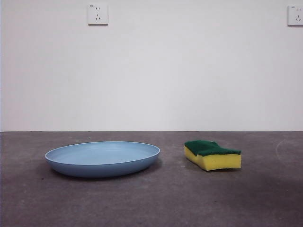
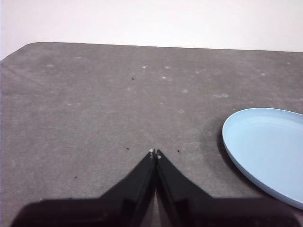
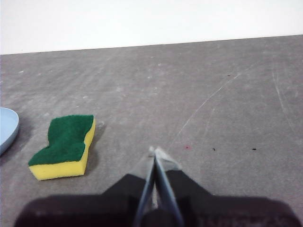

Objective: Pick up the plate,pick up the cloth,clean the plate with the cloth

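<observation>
While both arms wait off the front view, the plate [image 1: 102, 158] sits flat on the grey, matte, lightly scuffed table [image 1: 151, 203], toward its left half: wide, shallow, round, light blue, smooth matte finish. Near it to the right, apart and not touching, lies the cloth [image 1: 212, 155], really a small wavy-sided sponge block, yellow foam body, dark green scouring layer facing up. Left gripper [image 2: 155, 152] has its black jaws pressed together at the tips, holding nothing, over bare table with the plate rim off to one side, apart. Right gripper [image 3: 155, 152] jaws likewise closed, empty, sponge lying near it but apart, plate edge just showing beyond the sponge
</observation>
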Controlling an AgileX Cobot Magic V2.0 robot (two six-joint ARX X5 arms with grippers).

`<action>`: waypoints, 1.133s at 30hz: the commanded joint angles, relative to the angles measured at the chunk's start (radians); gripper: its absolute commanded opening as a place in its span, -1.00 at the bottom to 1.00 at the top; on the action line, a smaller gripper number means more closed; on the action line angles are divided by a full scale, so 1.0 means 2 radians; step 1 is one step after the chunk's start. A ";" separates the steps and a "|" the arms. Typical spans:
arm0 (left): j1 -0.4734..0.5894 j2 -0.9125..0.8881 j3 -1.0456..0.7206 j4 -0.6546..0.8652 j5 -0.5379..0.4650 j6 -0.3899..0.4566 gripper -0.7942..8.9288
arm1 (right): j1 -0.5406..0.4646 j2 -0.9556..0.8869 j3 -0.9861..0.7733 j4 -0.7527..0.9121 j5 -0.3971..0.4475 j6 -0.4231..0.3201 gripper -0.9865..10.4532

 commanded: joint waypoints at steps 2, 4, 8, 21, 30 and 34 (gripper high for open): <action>0.001 -0.002 -0.005 -0.002 0.001 0.000 -0.84 | 0.001 -0.001 -0.006 -0.004 0.001 0.007 -0.83; 0.001 -0.002 -0.005 -0.002 0.001 0.000 -0.84 | 0.001 -0.001 -0.006 -0.004 0.001 0.016 -0.83; 0.001 -0.001 -0.005 -0.002 0.001 0.000 -0.84 | 0.001 -0.001 -0.006 -0.004 0.001 0.059 -0.83; 0.001 0.007 0.026 -0.035 0.014 -0.069 -0.85 | 0.001 0.061 0.065 0.003 0.001 0.119 -0.85; 0.001 0.086 0.127 -0.054 0.016 -0.069 -0.85 | 0.001 0.225 0.214 -0.031 -0.004 0.114 -0.85; 0.001 0.148 0.189 -0.073 0.030 -0.064 -0.85 | 0.001 0.296 0.289 -0.071 -0.038 0.084 -0.85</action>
